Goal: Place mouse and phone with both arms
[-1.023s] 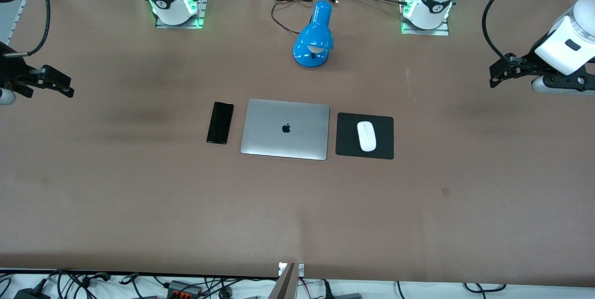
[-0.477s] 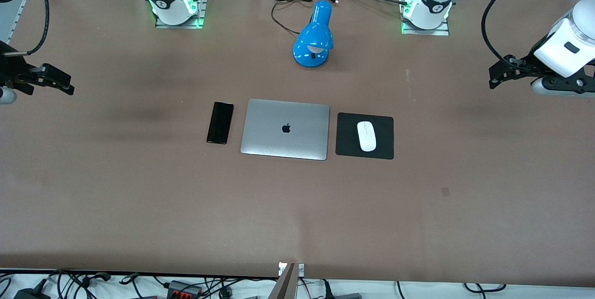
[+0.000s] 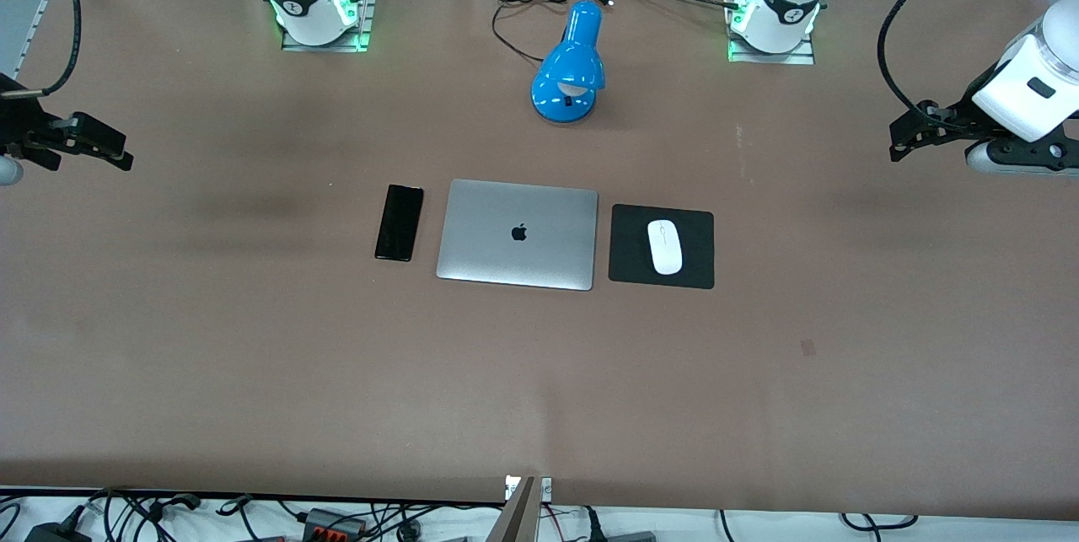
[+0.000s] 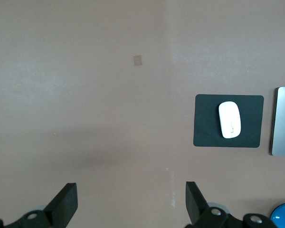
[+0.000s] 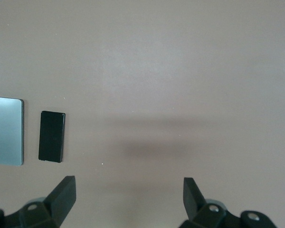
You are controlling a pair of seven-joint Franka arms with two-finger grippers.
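The small white oval mouse (image 3: pixel 665 247) is lying on a square black mouse pad (image 3: pixel 628 265) beside a closed silver laptop (image 3: pixel 518 233); the slim black phone (image 3: pixel 399 222) is lying at the laptop's right-arm end. The left gripper (image 3: pixel 899 138) and right gripper (image 3: pixel 118 156) are hovering spread over bare table ends.

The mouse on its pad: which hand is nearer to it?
The left hand. It hangs open over bare table toward the left arm's end, the mouse on the mouse pad lying nearby. The right hand, open, is over the right arm's end, past laptop and phone.
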